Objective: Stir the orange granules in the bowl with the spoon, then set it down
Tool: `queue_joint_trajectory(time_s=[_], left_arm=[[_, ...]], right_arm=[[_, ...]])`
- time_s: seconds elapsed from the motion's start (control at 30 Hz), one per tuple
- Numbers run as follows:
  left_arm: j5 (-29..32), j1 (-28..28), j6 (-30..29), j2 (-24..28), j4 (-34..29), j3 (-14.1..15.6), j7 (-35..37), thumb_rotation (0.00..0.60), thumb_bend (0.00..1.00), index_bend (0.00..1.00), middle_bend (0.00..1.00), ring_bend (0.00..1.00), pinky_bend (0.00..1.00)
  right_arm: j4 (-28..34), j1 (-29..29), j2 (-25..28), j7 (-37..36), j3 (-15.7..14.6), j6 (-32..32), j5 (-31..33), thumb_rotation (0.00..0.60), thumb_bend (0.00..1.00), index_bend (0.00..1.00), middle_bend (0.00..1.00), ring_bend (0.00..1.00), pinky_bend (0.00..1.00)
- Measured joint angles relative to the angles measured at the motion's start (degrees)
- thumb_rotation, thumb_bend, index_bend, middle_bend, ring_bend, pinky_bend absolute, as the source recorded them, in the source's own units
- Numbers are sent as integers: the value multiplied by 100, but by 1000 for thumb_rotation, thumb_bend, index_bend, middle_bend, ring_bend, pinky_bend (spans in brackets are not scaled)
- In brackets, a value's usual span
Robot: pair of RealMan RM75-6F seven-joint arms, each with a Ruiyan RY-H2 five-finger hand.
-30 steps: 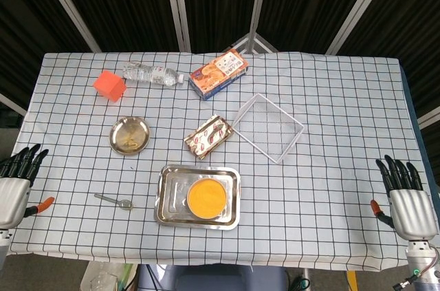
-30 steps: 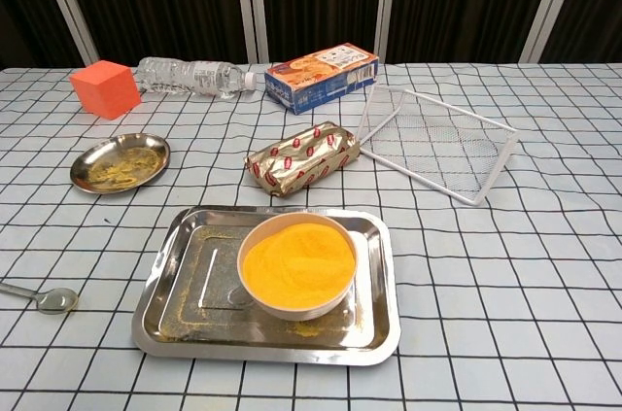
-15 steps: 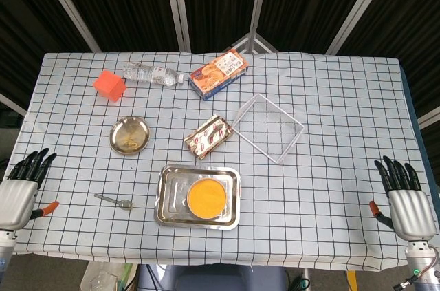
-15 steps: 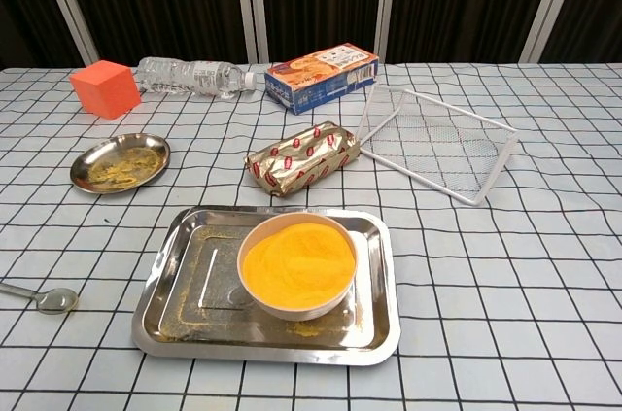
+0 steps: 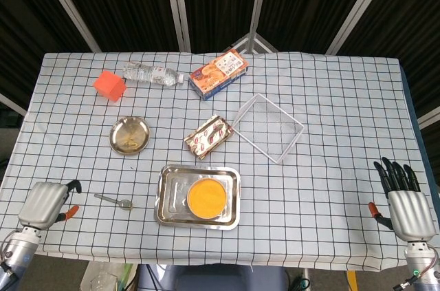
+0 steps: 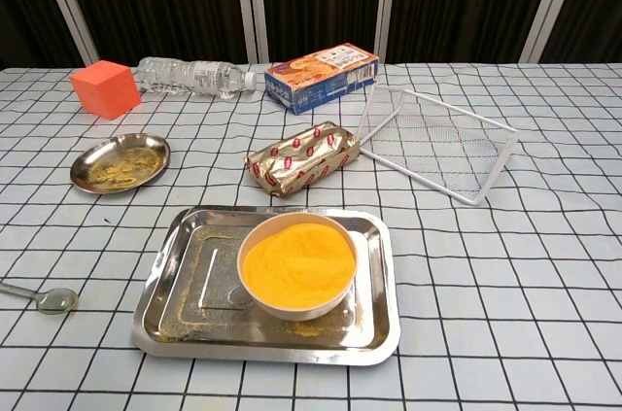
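Observation:
A white bowl [image 5: 207, 197] [image 6: 297, 265] full of orange granules stands in a steel tray [image 5: 167, 216] [image 6: 167, 280] near the table's front edge. The small metal spoon [image 5: 115, 200] [image 6: 44, 296] lies flat on the checked cloth, left of the tray. My left hand [image 5: 45, 203] hovers at the front left corner, a short way left of the spoon, back upward, holding nothing. My right hand [image 5: 405, 203] is at the front right edge with its fingers spread and empty. Neither hand shows in the chest view.
A small steel dish [image 5: 129, 135] [image 6: 120, 162] with crumbs sits behind the spoon. Further back are an orange cube [image 5: 109, 85], a lying water bottle [image 5: 151, 74], a cracker box [image 5: 218, 72], a foil packet [image 5: 208, 137] and a white wire basket [image 5: 268, 128].
My left hand has moved right, in over the table corner toward the spoon, and curled its fingers. The right hand sank slightly. The objects have not moved.

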State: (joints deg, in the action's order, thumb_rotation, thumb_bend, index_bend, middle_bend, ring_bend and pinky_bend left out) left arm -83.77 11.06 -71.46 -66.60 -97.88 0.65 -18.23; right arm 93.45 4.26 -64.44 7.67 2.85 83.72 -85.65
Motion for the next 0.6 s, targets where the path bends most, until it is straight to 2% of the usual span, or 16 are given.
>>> queue_joint_trajectory(time_s=[0.27,0.6], left_arm=[[600,311,506,-387,-50,-66,-871,600,464,476,992,958,967],[1354,612,781,-877,141,-177,-1669,600,473,459,992,958,967]], right_arm=[[13,3,8,-28,-8,-19,2,600,360,0,0,0,0],[17,-1,23,-88,-23,-14,-26,600,360,0,0,0,0]])
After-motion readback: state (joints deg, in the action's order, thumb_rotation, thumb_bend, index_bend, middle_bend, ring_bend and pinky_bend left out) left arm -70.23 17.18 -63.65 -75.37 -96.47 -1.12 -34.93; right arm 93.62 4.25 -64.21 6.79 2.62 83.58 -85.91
